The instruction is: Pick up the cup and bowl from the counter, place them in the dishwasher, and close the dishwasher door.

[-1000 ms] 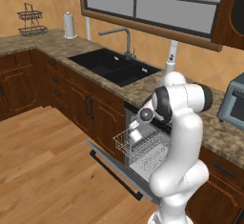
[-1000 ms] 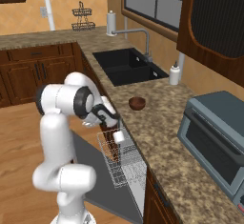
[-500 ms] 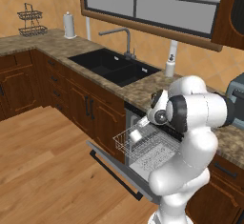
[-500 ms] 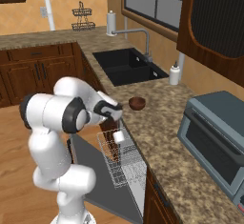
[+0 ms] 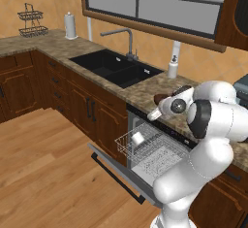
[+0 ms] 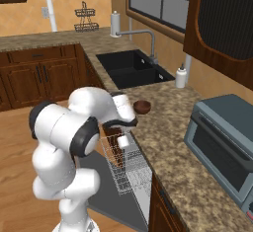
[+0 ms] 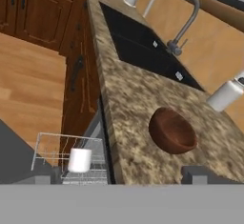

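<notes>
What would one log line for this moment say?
cup: in dishwasher rack | bowl: on counter | gripper: open, empty, near bowl | dishwasher door: down

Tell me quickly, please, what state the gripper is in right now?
Gripper: open and empty, jaws spread wide above the counter near the bowl.

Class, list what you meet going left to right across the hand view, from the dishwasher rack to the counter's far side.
Rack → cup → bowl → soap dispenser.
</notes>
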Robot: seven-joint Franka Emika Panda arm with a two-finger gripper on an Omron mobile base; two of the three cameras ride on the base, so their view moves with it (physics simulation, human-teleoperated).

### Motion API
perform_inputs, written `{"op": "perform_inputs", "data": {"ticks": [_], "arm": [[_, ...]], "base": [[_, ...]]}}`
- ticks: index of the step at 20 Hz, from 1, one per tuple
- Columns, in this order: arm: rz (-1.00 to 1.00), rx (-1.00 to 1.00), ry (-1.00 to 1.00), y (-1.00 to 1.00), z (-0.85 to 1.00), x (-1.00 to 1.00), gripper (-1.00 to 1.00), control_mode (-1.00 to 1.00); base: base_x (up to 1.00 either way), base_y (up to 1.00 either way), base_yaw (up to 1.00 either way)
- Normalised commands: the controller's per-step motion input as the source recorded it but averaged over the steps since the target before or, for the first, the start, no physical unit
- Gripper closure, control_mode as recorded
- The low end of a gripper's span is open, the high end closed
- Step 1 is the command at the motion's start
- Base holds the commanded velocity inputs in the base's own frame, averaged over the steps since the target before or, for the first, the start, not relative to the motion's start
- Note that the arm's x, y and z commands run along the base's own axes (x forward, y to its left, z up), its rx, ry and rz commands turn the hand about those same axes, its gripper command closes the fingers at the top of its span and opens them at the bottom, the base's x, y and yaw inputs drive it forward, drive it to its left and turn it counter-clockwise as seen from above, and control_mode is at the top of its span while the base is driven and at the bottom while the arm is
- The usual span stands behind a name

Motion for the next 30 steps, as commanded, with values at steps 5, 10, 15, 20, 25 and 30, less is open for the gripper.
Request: {"op": "perform_inputs", "data": {"ticks": [5,10,15,20,25,30], "arm": [[0.0,0.0,0.4,0.04,1.0,0.44,-1.0,-1.0],[0.0,-0.02,0.29,0.21,1.0,0.62,-1.0,-1.0],[0.0,-0.07,0.11,0.21,1.0,0.31,-1.0,-1.0],[0.01,-0.1,-0.02,0.34,1.0,0.26,-1.0,-1.0],[0.03,-0.12,-0.08,0.31,1.0,0.4,-1.0,-1.0],[-0.02,-0.13,0.12,0.0,1.0,0.12,-1.0,-1.0]], "base": [[0.0,0.0,0.0],[0.0,0.0,0.0],[0.0,0.0,0.0],[0.0,0.0,0.0],[0.0,0.0,0.0],[0.0,0.0,0.0]]}}
